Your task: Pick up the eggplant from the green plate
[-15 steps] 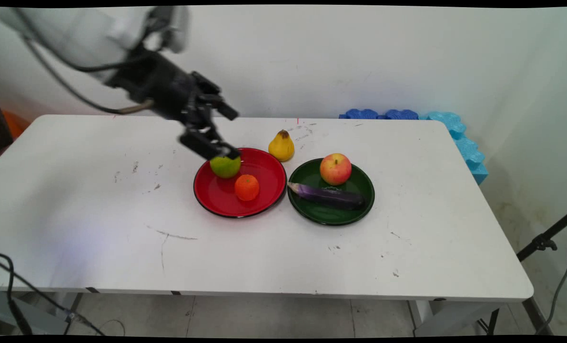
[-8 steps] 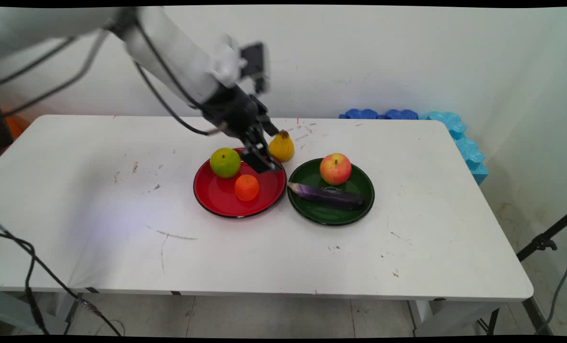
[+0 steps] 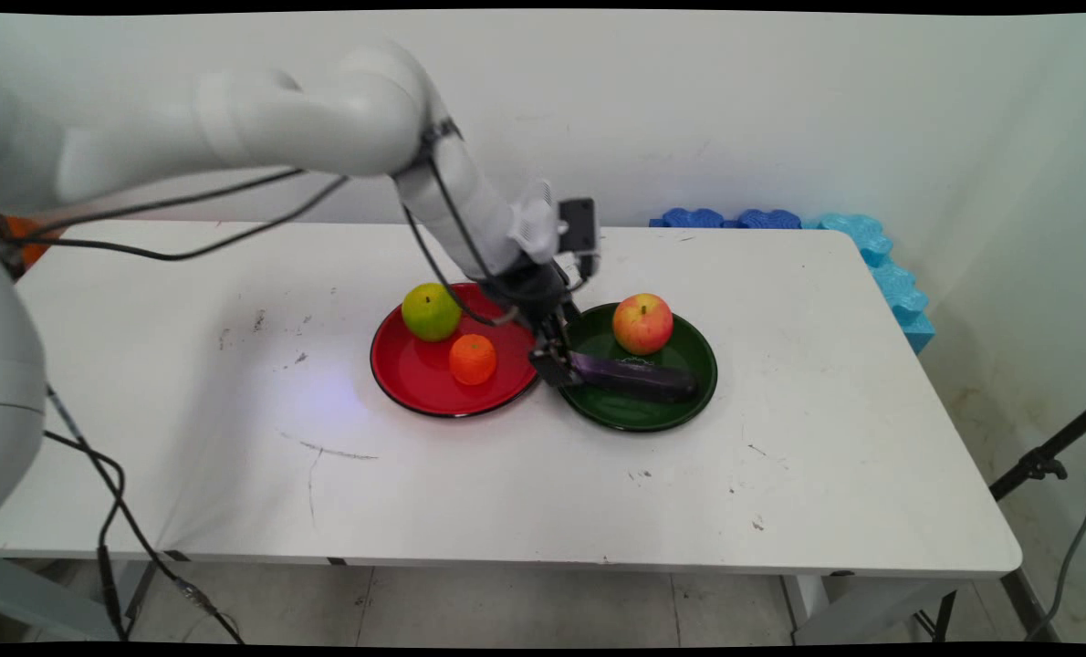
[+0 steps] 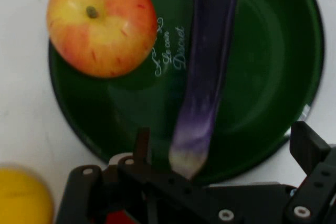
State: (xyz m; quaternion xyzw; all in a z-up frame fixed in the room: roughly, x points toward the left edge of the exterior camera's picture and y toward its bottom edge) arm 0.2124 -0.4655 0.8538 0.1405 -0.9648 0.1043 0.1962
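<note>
The claw (image 3: 557, 360) hung low over the near-left rim of the green plate (image 3: 689, 401), at the pale stem end of the purple eggplant (image 3: 639, 377). The eggplant's long axis ran away from the claw across the plate, beside the red-yellow apple (image 3: 642, 323). The hand view showed the claw's fingers (image 4: 310, 145) spread apart, holding nothing, and the yellow pear (image 4: 21, 198) that the arm hid in the main view. The red plate (image 3: 415, 379), bearing a green apple (image 3: 431, 311) and an orange (image 3: 473, 358), appeared clearly only in the main view, on the tabletop (image 3: 233, 438).

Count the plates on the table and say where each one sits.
2. The red plate sits mid-table; the green plate lies beside it on the right, seeming to touch it. The arm hides some of the table behind them.
</note>
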